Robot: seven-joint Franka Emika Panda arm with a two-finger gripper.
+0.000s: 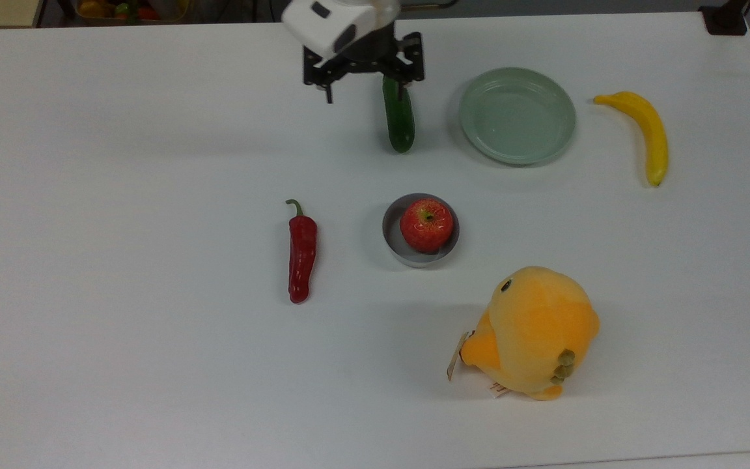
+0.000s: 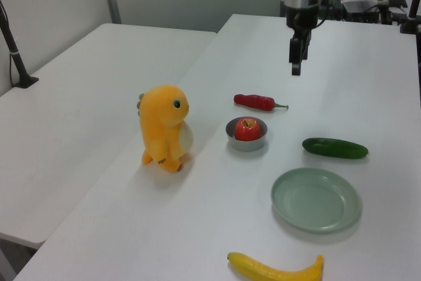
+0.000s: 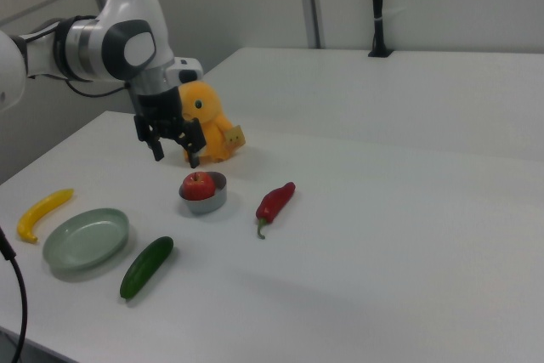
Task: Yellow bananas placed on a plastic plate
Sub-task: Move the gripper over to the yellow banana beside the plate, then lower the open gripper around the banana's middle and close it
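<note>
Your gripper [image 1: 366, 96] hangs wide open at the top view's upper middle, over the cucumber's [image 1: 399, 118] far end. Rightward sits the empty plastic plate [image 1: 517, 115]; the yellow banana lies just beyond, upper right.

No readable text, brand, number or sign can be made out anywhere on the table. A small paper tag [image 1: 456, 355] is seen hanging from the plush toy [image 1: 531, 331] in the top view, with a white sewn label [image 1: 497, 389] just beneath the toy's base, but whatever is printed on either cannot be read. In the right view, the tag [image 3: 233, 136] is caught again beside the toy, equally illegible.
</note>
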